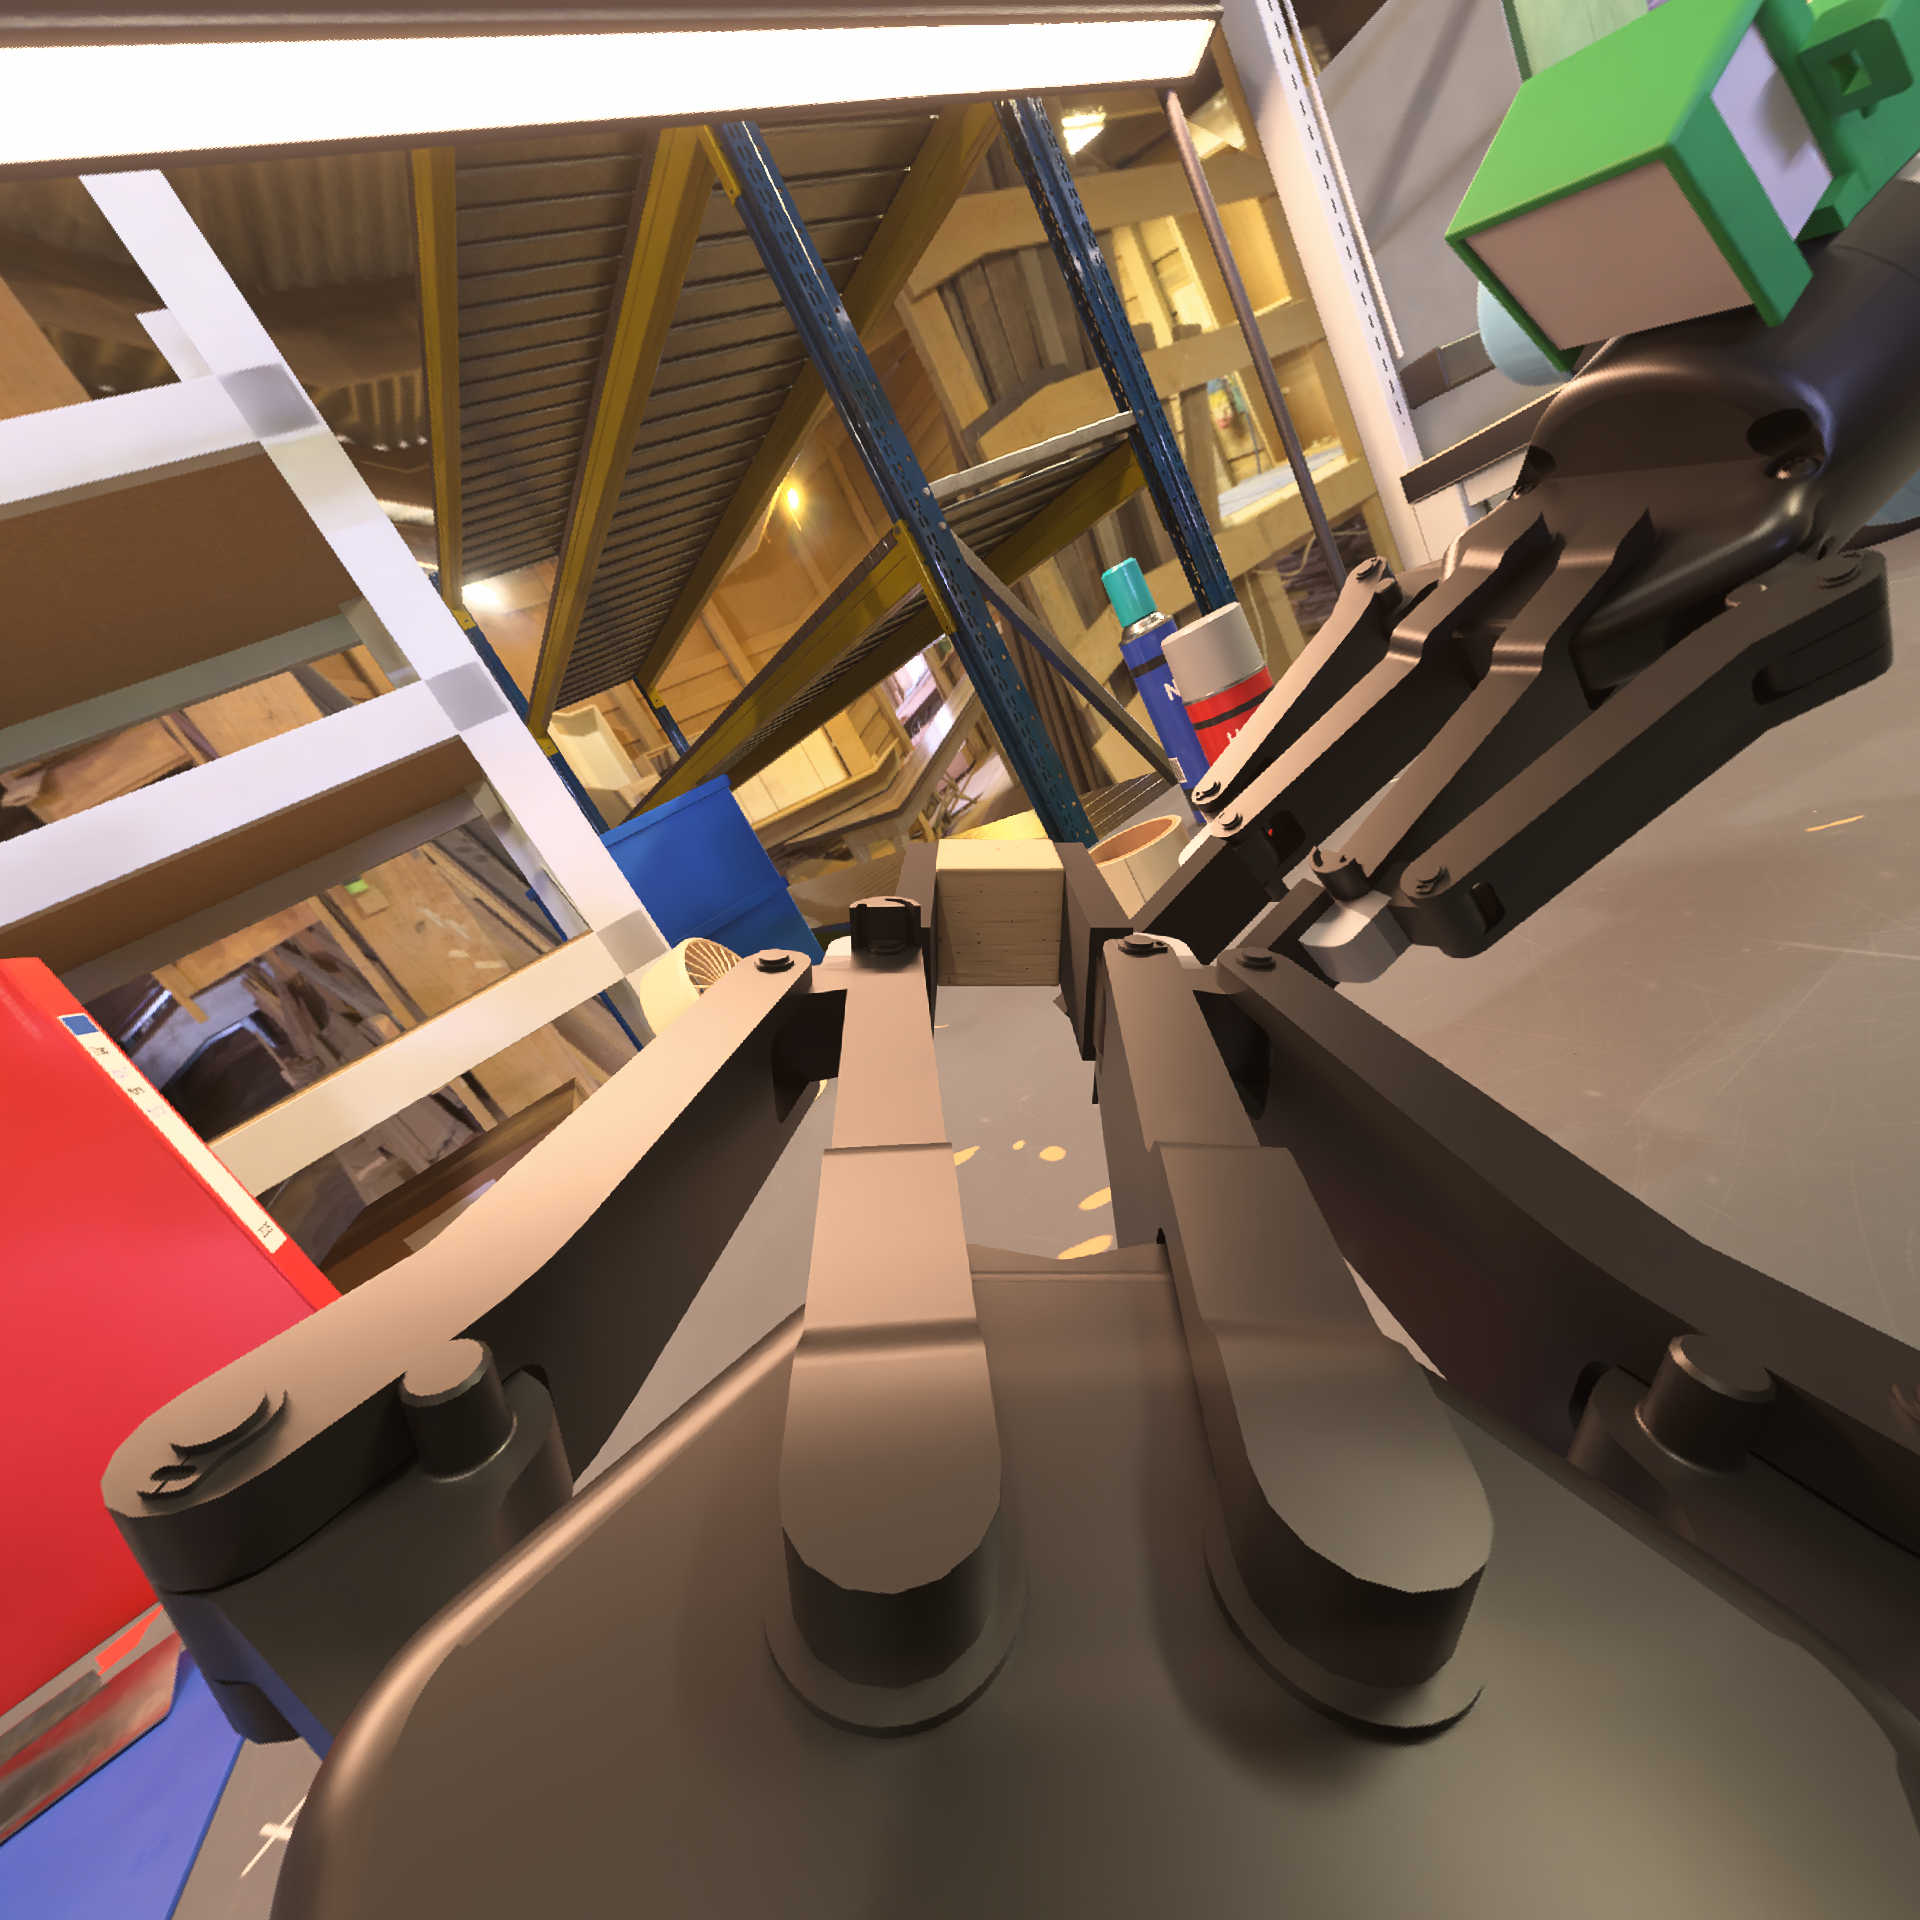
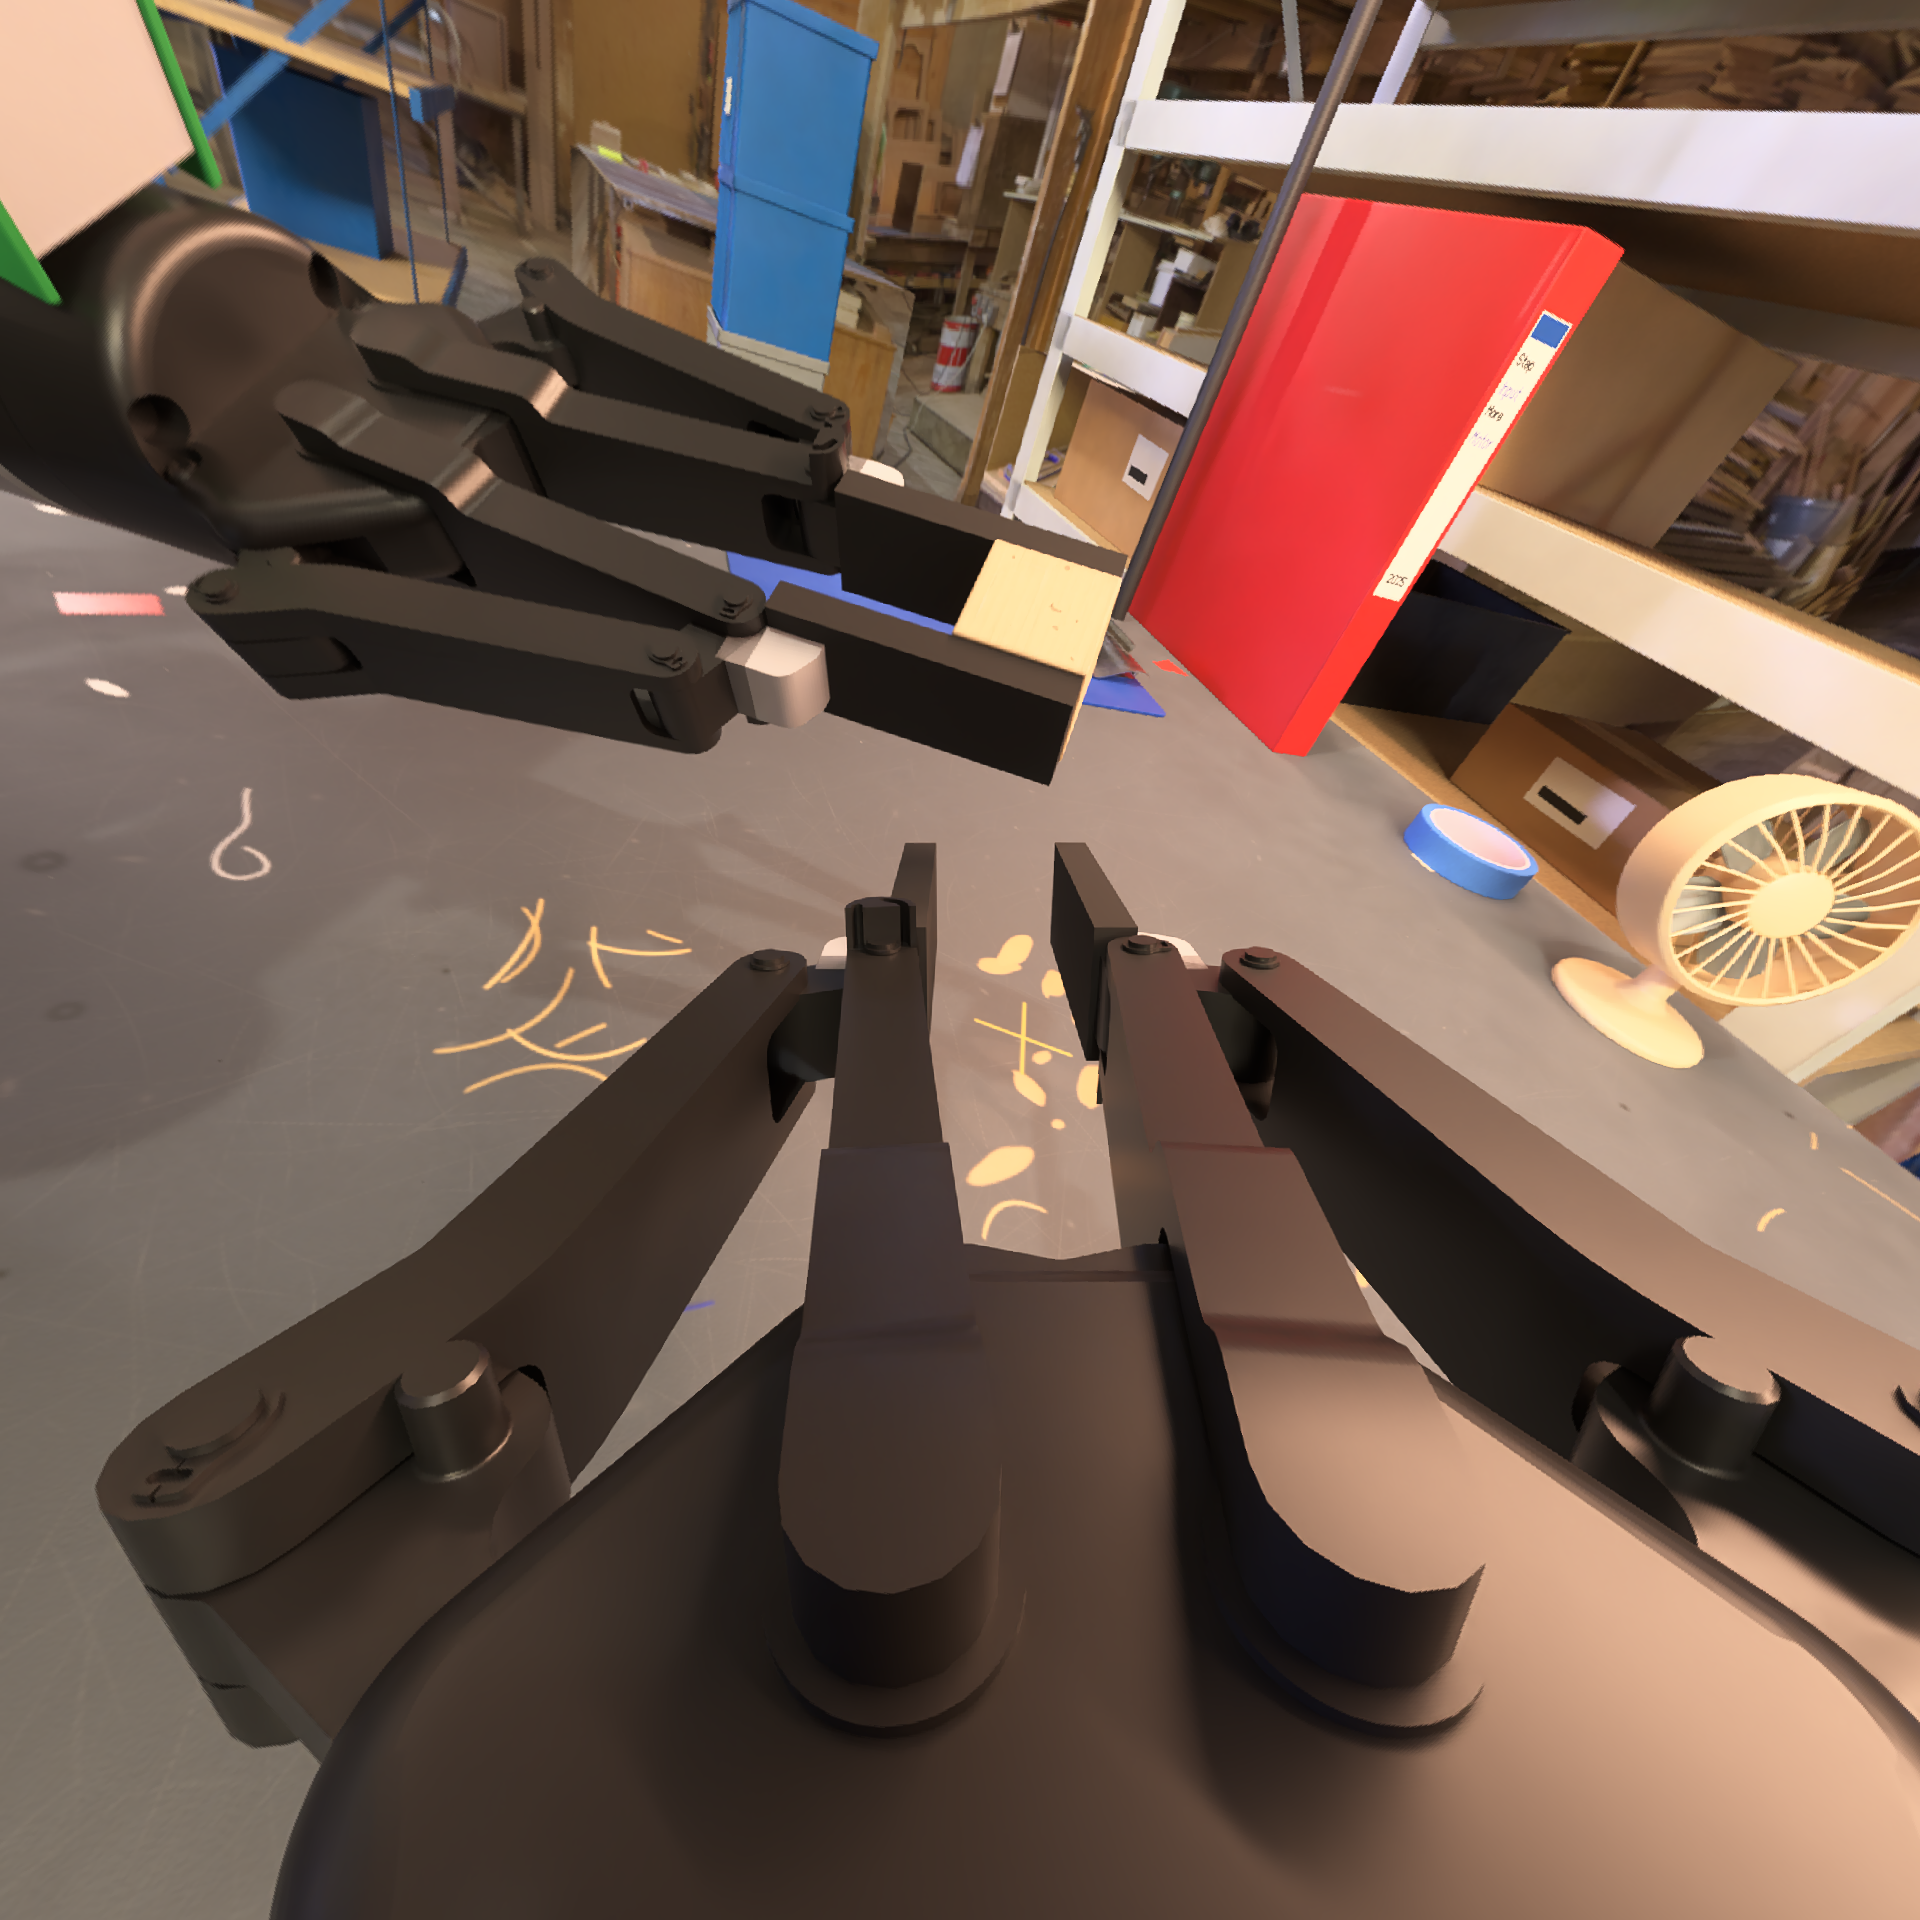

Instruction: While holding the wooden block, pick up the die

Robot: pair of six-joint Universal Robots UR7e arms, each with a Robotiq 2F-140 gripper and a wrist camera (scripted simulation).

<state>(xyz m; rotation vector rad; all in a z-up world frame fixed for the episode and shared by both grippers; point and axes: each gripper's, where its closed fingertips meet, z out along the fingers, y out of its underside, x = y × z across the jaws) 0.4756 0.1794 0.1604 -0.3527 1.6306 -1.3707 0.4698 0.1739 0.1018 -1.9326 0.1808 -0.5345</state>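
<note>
- Left wrist view: the left tool is clenched on the wooden block, one pad on each side face, the block sitting at the fingertips and raised off the grey table.
- Left wrist view: the right tool enters from the upper right, its fingertips just beside the left tool's right finger; whether it grips anything cannot be told here. A small red spot shows between its links, too small to identify.
- Left wrist view: a red binder stands at the left edge before a white shelf unit. Behind the block stand a blue spray can with a teal cap, a red and grey can and a tape roll. A cream fan shows partly behind the left finger link.
- Right wrist view: the right tool stands with its jaws apart over the table, nothing visible between the pads; yellow scribbles mark the surface below.
- Right wrist view: the left tool reaches in from the upper left, holding the wooden block above the table, near the red binder.
- Right wrist view: a blue tape roll and the cream fan rest on the table at the right, well apart from the right tool.
- Die: not identifiable in either view.
</note>
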